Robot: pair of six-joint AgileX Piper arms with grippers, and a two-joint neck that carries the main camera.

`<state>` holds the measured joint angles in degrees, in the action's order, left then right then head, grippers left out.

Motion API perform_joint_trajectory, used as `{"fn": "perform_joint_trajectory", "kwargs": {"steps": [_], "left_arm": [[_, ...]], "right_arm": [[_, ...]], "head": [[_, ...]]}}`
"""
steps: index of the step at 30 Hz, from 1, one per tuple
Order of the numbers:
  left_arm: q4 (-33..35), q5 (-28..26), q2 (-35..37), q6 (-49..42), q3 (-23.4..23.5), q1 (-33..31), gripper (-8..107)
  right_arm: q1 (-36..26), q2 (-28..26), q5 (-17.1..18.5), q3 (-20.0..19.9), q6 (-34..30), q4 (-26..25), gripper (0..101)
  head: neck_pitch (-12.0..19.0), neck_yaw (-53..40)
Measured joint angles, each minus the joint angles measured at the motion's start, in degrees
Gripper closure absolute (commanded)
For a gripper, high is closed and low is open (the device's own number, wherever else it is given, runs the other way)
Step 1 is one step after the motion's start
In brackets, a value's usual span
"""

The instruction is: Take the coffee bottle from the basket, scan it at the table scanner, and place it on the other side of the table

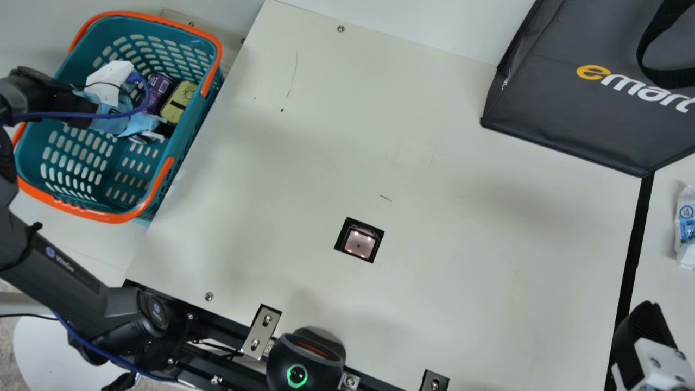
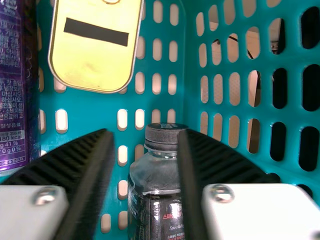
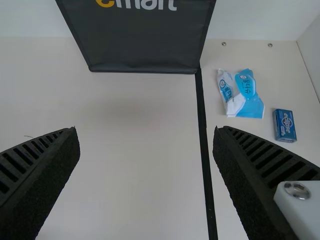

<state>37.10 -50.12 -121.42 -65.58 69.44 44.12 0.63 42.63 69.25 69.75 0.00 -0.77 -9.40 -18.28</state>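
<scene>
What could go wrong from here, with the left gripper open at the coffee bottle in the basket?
The bottle looks off-centre between the open jaws of the left gripper, so one jaw may touch it first and shove or tip it. The slotted wall of the basket is close by, and a jaw might catch on it. The yellow tin and purple can share the basket, so lifting out could knock them.

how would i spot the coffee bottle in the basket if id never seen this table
Find the teal-and-orange basket at the main view's upper left. Inside, the coffee bottle has a clear shoulder, black cap and dark label, unlike the purple can and the yellow, black-striped tin.
</scene>
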Motion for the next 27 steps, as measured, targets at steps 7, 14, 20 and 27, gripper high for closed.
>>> {"fn": "perform_joint_trajectory", "kwargs": {"steps": [7, 14, 20, 27], "left_arm": [[-0.75, -1.63, -2.30, 1.72, 2.23, 0.49, 23], [-1.82, -1.82, -3.49, 2.62, 3.14, 0.50, 9], [-2.55, -0.36, -3.78, 2.75, 2.13, -0.42, 9], [-3.62, 2.23, -4.14, 2.64, 1.00, -1.56, 9]], "right_arm": [[0.00, 0.00, 0.00, 0.00, 0.00, 0.00, 6], [0.00, 0.00, -0.05, 0.00, 0.00, 0.00, 6], [0.00, 0.00, -0.05, 0.00, 0.00, 0.00, 6], [0.00, 0.00, -0.05, 0.00, 0.00, 0.00, 6]], "head": [[0.00, 0.00], [0.09, 0.00], [0.00, 0.00], [0.00, 0.00]]}}
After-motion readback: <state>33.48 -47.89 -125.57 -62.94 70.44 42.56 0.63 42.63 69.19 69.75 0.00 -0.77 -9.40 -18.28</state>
